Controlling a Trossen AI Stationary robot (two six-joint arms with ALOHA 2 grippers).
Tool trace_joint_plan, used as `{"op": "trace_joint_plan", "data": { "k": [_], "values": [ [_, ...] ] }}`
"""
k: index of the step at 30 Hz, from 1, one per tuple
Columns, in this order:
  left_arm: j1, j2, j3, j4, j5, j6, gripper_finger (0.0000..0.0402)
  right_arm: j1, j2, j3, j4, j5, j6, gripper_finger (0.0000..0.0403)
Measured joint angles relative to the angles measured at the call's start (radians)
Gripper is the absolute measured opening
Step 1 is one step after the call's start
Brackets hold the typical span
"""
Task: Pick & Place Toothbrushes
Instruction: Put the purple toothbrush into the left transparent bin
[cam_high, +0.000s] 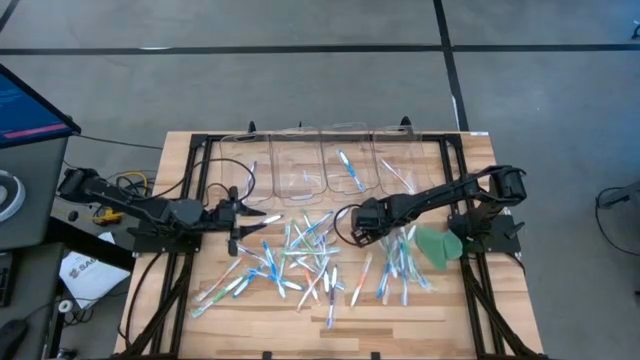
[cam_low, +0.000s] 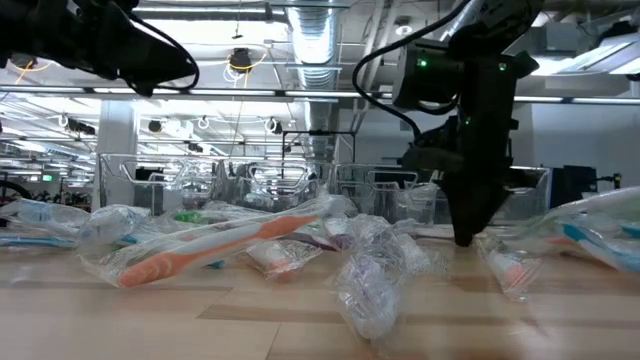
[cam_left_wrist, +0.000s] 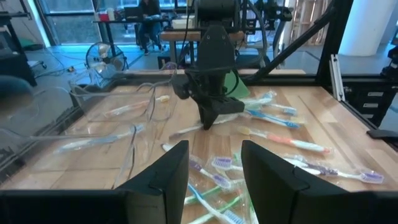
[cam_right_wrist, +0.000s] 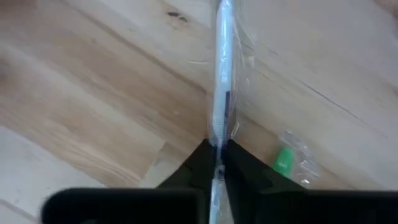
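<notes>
Many wrapped toothbrushes (cam_high: 300, 262) lie scattered over the wooden table (cam_high: 400, 325). My right gripper (cam_high: 362, 235) points straight down near the table's middle, its tips at the tabletop (cam_low: 464, 238), shut on one white toothbrush with a purple accent (cam_right_wrist: 221, 68) in a clear wrapper. My left gripper (cam_high: 255, 216) hangs level above the table's left part, open, with nothing between its fingers (cam_left_wrist: 214, 168). It faces the right gripper (cam_left_wrist: 208, 118). My right gripper pinches the white toothbrush's shaft (cam_right_wrist: 219, 127) between its two fingers, wrapper and all. The fingers come from above and point down, one on each long side of the shaft. The toothbrush lies flat on the wood and runs straight out from the fingertips.
Several clear plastic bins (cam_high: 330, 165) stand in a row along the far edge, some with a toothbrush (cam_high: 347, 172) inside. An irregular green piece stands right of the right gripper. Black frame rails (cam_high: 190, 165) border the table. Bare wood shows near the front edge.
</notes>
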Motion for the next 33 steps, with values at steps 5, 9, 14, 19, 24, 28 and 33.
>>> {"op": "trace_joint_plan", "data": {
  "k": [5,9,14,19,24,28,33],
  "values": [
    [0.0,0.0,0.0,0.049,0.0,0.034,0.0142,0.007,0.0,-0.001,0.02,0.005,-0.025,0.0021],
    [0.0,0.0,0.0,0.078,0.0,0.032,0.0142,0.02,0.0,0.007,0.019,0.015,-0.053,0.0008],
    [0.0,0.0,0.0,0.079,0.0,0.031,0.0142,0.056,0.008,0.062,-0.019,0.044,-0.074,0.0007],
    [0.0,0.0,0.0,0.079,0.006,0.03,0.0142,0.094,0.006,0.135,-0.093,0.077,-0.088,0.0006],
    [0.0,0.0,0.0,0.082,0.051,0.03,0.0142,0.12,0.005,0.227,-0.231,0.154,-0.095,0.0003],
    [0.0,0.0,0.0,0.088,0.051,0.03,0.0142,0.143,0.004,0.319,-0.298,0.215,-0.13,0.0004],
    [0.0,0.001,0.0,0.095,0.051,0.03,0.0142,0.172,0.003,0.428,-0.303,0.278,-0.213,0.0002]
  ]
}}
